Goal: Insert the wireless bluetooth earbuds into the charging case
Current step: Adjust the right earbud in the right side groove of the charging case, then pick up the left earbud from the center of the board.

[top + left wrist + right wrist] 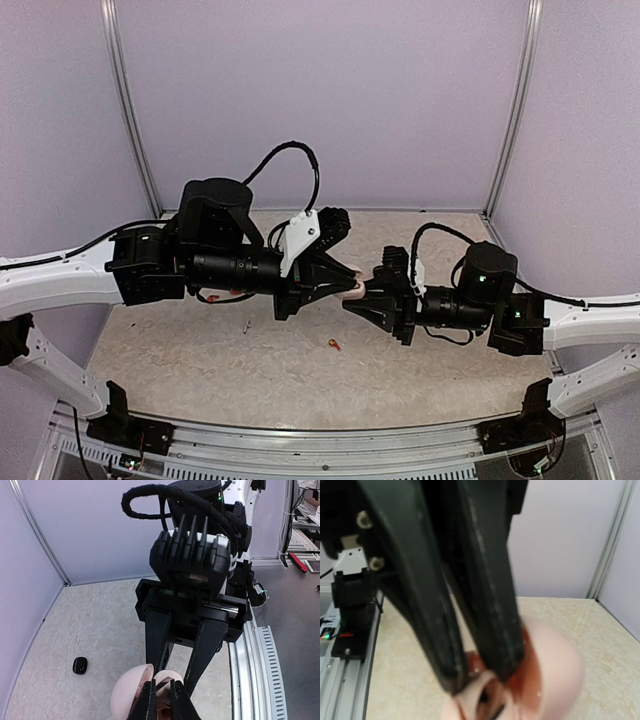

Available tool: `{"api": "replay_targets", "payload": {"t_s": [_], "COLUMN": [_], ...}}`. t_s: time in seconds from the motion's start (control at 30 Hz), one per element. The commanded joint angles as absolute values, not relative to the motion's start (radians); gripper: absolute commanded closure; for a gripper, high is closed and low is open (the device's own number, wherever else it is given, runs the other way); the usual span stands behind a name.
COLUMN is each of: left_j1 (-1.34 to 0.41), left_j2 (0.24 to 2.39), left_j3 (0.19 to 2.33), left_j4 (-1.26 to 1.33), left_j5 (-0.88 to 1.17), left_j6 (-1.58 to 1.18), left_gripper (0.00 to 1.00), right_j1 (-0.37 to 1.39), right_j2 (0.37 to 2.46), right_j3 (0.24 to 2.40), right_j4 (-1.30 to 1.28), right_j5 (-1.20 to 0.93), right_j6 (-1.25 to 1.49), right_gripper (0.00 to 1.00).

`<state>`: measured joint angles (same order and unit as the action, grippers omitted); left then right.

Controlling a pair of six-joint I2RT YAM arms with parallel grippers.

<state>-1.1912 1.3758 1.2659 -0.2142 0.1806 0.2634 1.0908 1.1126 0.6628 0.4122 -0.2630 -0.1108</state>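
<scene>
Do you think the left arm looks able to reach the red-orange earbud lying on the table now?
Probably not yet: the left gripper is shut at the pink case with the right gripper; the red-orange earbud itself lies uncovered.

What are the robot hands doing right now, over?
Both shut, mid-air: right gripper clamps open pink case, left gripper tips inside it. One red-orange earbud loose on table. Nothing blocking.
</scene>
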Motion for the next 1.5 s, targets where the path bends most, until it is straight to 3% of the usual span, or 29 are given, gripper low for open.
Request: {"api": "replay_targets", "payload": {"t_s": [0.0, 0.43, 0.53, 0.67, 0.8, 1.27, 1.47], "left_j1": [-1.211, -1.212, -1.212, -1.207, -1.137, -0.59, -0.552], "left_j2": [1.409, 1.324, 1.259, 1.189, 1.157, 1.173, 1.172], "left_j3": [1.279, 1.285, 1.279, 1.265, 1.23, 0.944, 0.754], "left_j4": [-0.337, -0.21, -0.152, -0.117, -0.119, -0.348, -0.26], "left_j5": [0.237, 0.12, 0.109, 0.104, 0.075, 0.08, 0.119], "left_j6": [0.329, 0.313, 0.303, 0.277, 0.162, -0.34, -0.374], "left_gripper": [0.89, 0.76, 0.62, 0.55, 0.55, 0.53, 0.57], "right_j1": [1.091, 1.089, 1.089, 1.082, 1.07, 1.03, 1.022], "right_j2": [1.091, 1.09, 1.09, 1.093, 1.09, 1.038, 1.025], "right_j3": [0.7, 0.673, 0.659, 0.652, 0.652, 0.631, 0.613], "right_j4": [0.499, 0.51, 0.517, 0.52, 0.527, 0.489, 0.493], "right_j5": [-0.304, -0.283, -0.268, -0.255, -0.255, -0.269, -0.27], "right_j6": [-0.117, -0.101, -0.093, -0.085, -0.073, -0.058, -0.048], "right_gripper": [1.0, 1.0, 1.0, 1.0, 1.0, 1.0, 1.0]}}
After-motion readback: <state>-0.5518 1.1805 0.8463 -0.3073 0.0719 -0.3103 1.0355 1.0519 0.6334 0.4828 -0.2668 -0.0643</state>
